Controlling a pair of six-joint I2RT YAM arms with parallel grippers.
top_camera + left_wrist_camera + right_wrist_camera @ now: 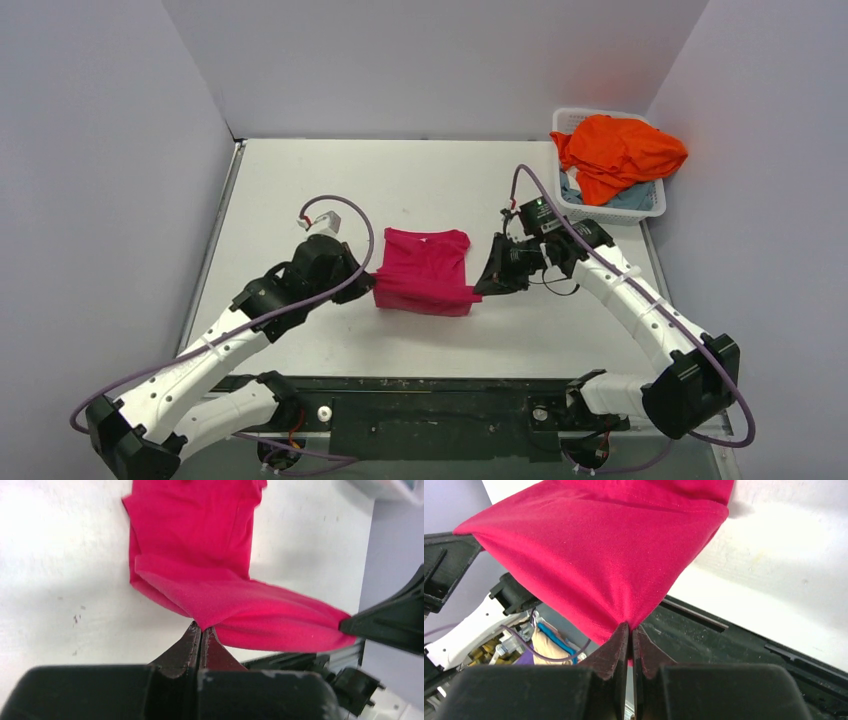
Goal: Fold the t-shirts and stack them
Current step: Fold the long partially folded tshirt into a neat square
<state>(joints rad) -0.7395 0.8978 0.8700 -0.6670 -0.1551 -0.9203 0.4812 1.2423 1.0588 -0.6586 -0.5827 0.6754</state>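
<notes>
The magenta-pink t-shirt (425, 268) lies partly folded in the middle of the table, its near edge lifted between both grippers. My left gripper (372, 278) is shut on the shirt's near left corner; the left wrist view shows the cloth (240, 605) pinched at my fingertips (192, 635). My right gripper (480, 288) is shut on the near right corner; the right wrist view shows the cloth (604, 555) stretched from my fingertips (619, 637). The orange t-shirt (618, 150) is heaped on the basket over a pale blue-grey one (625, 198).
The white lattice basket (655, 205) stands at the back right corner by the wall. Grey walls close in the table at left, back and right. A dark rail (440, 385) runs along the near edge between the arm bases.
</notes>
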